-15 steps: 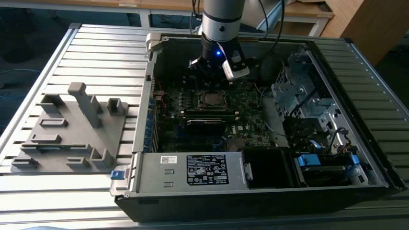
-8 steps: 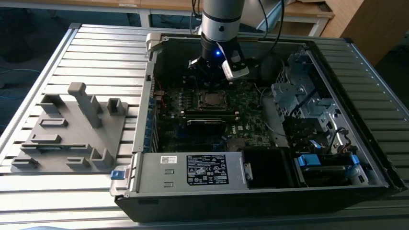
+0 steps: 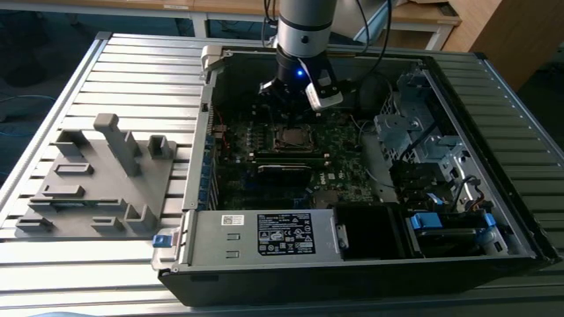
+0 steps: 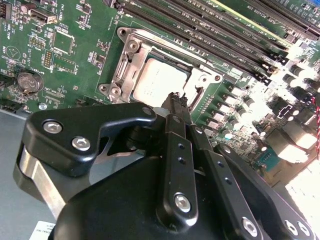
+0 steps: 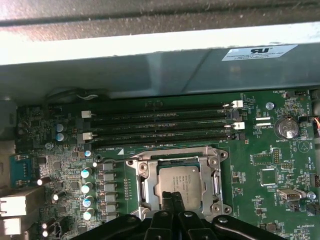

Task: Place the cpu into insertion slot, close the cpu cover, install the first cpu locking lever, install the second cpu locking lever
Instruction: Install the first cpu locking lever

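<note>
The gripper is standing over the socket area of the green circuit board, inside the open black computer case. Its two black fingers are pressed together, and nothing is showing between them.

The cpu, a small flat square chip with a dull silver-grey metal top, is lying in the insertion slot, the square socket with a silvery metal rim set into the board. The cpu cover, a thin metal frame with a large square window, is appearing to lie flat over the chip, with the metal top showing through the window. The position of the locking levers cannot be told.

Governing relation: in both wrist views the joined fingertips are overlapping one edge of the chip, so the cpu is lying directly beneath and just beyond the tips. Whether the tips are touching the metal or hanging just above it cannot be told.

In the exterior view the gripper is hanging just on the far side of the cpu. The socket is sitting in the far part of the board, the labelled grey power supply box is lying well nearer, and a grey moulded fixture plate is resting outside the case on the exterior view's left.
</note>
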Controlling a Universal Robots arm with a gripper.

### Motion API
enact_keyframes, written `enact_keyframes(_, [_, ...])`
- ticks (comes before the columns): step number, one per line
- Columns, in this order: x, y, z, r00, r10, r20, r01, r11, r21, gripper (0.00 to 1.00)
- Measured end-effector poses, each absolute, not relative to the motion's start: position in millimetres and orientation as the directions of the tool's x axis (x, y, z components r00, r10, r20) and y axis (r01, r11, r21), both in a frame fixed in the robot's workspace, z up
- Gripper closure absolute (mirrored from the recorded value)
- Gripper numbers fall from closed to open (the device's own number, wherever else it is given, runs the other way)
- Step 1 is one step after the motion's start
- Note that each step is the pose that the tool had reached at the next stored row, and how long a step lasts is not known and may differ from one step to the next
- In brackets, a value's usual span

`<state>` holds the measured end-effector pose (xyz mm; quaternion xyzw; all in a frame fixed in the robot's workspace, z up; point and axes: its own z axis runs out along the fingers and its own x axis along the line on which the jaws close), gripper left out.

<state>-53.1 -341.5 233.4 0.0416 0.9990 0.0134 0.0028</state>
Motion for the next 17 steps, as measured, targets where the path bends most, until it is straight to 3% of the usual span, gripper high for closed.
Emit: enact_keyframes(17, [-54.7, -341.5, 233.4, -0.997, 0.083, -0.005, 0.083, 0.996, 0.027, 0.90])
